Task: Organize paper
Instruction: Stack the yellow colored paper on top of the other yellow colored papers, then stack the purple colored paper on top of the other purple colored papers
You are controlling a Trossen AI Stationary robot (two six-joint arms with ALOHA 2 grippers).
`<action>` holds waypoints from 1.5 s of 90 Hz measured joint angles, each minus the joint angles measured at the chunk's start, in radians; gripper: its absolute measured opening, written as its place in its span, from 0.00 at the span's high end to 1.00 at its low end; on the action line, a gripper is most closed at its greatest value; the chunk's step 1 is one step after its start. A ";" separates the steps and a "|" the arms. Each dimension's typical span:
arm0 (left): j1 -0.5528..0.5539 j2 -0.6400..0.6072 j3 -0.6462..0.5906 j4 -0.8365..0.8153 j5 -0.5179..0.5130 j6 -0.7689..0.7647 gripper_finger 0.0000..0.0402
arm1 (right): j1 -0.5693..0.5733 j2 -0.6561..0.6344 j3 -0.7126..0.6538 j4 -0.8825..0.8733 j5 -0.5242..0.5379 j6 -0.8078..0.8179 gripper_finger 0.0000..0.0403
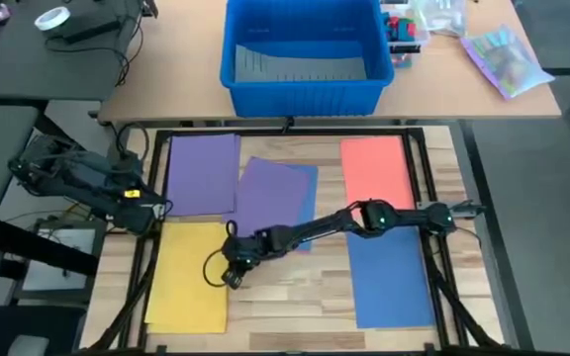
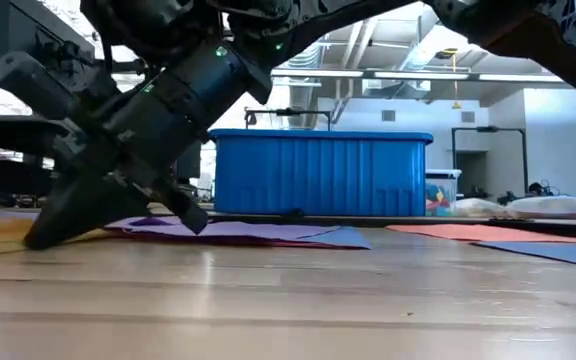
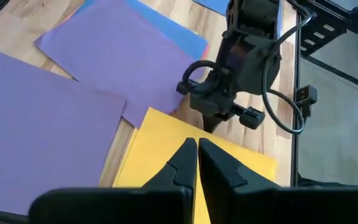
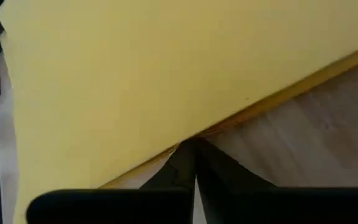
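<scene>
The right gripper (image 1: 232, 278) reaches low to the yellow sheet's (image 1: 188, 277) right edge, fingers seemingly pressed together; the left gripper (image 1: 162, 209), fingers together, waits above that sheet's upper-left corner.

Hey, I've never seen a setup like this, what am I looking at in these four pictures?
Two dark robot arms work at a wooden table. One picture looks straight down, one looks level across the tabletop, and two come from cameras on the arms' wrists. Coloured paper lies about: two purple sheets, a yellow one, a red one and two blue ones. A blue bin sits behind. The right hand is shut at the yellow sheet's edge; whether it grips it is unclear. The left hand waits shut at the table's left side.
</scene>
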 joint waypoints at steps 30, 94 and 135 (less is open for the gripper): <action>0.000 0.000 0.000 0.000 0.000 0.003 1.00 | 0.011 -0.061 -0.004 -0.134 -0.029 0.061 1.00; 0.007 0.162 -0.103 0.309 0.000 -0.032 1.00 | 0.144 -0.423 -0.003 -0.876 0.457 0.033 1.00; 0.251 0.519 -0.112 0.427 0.213 0.074 1.00 | 0.086 -0.567 -0.024 -1.133 0.651 -0.043 0.72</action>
